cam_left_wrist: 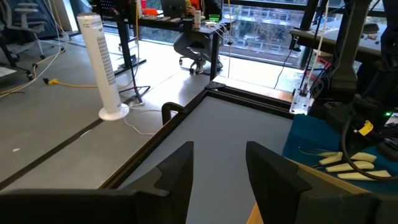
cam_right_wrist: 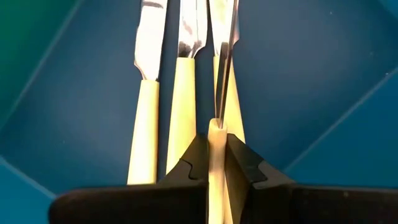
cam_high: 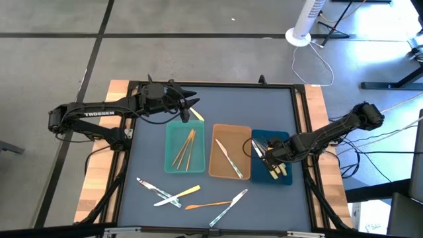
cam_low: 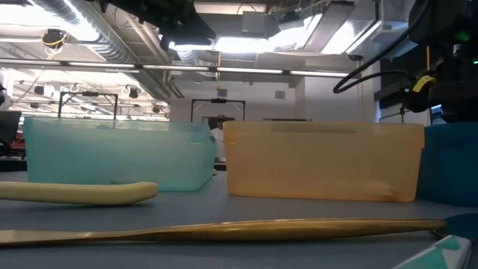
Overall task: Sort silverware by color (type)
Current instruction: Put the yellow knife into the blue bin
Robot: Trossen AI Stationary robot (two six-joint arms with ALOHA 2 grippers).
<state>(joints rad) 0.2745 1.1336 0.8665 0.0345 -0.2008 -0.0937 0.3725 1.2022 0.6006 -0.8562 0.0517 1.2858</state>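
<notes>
Now lower the yellow-handled knife point(cam_right_wrist: 214, 162), pinched in the right gripper point(cam_right_wrist: 215, 163), flat beside its mates in the blue tray point(cam_high: 285, 177) before releasing; left gripper point(cam_left_wrist: 219, 171) idle, jaws partly open, above the bench point(cam_high: 142, 155).

overhead, table-level, two wrist cameras — trays point(cam_high: 230, 151) shared

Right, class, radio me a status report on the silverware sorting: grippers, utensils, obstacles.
Right gripper shut on yellow-handled utensil, over dark-blue tray. Left gripper open, empty, waiting behind teal tray. Loose silverware still on table. Nothing in the way.
</notes>
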